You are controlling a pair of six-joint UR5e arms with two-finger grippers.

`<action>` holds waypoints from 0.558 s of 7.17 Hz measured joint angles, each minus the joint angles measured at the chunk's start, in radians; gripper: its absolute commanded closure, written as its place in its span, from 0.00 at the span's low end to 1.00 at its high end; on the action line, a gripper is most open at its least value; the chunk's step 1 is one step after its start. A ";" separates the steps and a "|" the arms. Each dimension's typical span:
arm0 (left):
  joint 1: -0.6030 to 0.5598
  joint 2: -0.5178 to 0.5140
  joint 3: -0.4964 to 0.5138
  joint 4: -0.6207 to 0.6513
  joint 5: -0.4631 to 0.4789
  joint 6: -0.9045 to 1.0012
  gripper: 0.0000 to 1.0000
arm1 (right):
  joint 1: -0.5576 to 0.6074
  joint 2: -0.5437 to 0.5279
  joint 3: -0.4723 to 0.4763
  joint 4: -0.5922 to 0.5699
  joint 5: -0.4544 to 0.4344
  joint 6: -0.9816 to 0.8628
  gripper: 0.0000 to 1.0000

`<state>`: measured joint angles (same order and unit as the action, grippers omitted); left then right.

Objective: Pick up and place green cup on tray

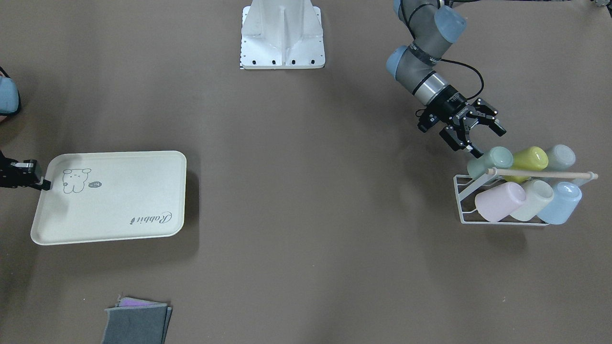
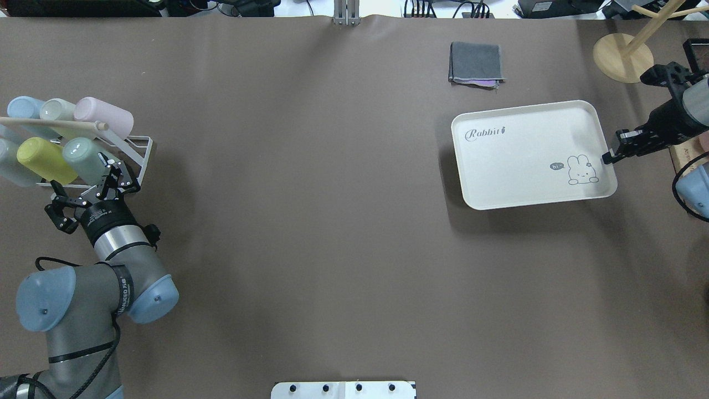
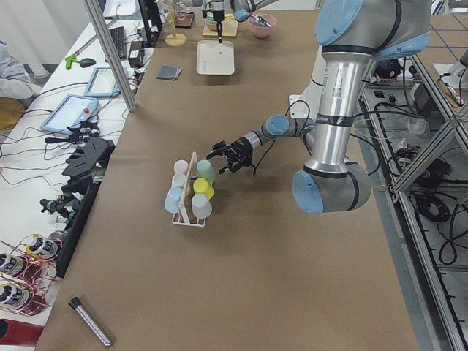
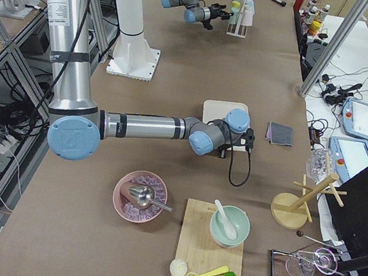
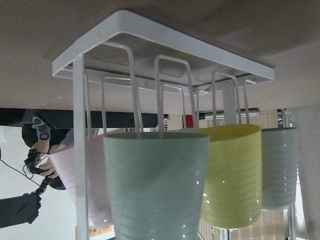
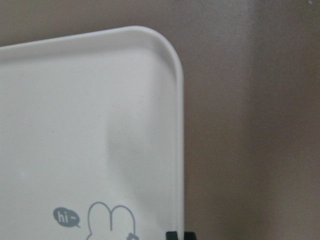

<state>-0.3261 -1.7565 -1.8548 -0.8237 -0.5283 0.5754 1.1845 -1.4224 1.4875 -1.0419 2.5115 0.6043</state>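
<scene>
The green cup point(image 1: 490, 161) is a muted teal tumbler lying tilted in a white wire rack, at the rack's corner nearest the robot. It also shows in the overhead view point(image 2: 83, 158) and large in the left wrist view point(image 5: 157, 185). My left gripper point(image 1: 485, 141) is open, its jaws spread just short of the cup's base and not touching it; it also shows in the overhead view point(image 2: 83, 187). The cream tray point(image 1: 110, 229) is held up above the other end of the table. My right gripper point(image 2: 607, 158) is shut on the tray's rim point(image 6: 179, 125) beside the bear drawing.
The white wire rack point(image 1: 461, 200) with a wooden dowel holds a yellow-green cup point(image 1: 528, 160) and pink, cream and pale blue cups. Folded grey cloths point(image 2: 476, 64) lie beyond the tray. A wooden stand point(image 2: 623, 55) is at the far right. The robot base point(image 1: 282, 38) is mid-table.
</scene>
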 measured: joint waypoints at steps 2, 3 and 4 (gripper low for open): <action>0.002 -0.002 0.031 0.004 0.033 -0.016 0.03 | 0.033 0.040 -0.007 0.031 0.043 0.026 1.00; 0.003 -0.002 0.043 0.005 0.052 -0.017 0.03 | 0.035 0.091 -0.029 0.038 0.064 0.067 1.00; 0.003 -0.004 0.056 0.006 0.074 -0.017 0.03 | 0.030 0.159 -0.065 0.041 0.077 0.124 1.00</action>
<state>-0.3231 -1.7610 -1.7988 -0.8179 -0.4543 0.5588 1.2141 -1.2630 1.4220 -1.0004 2.5888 0.7281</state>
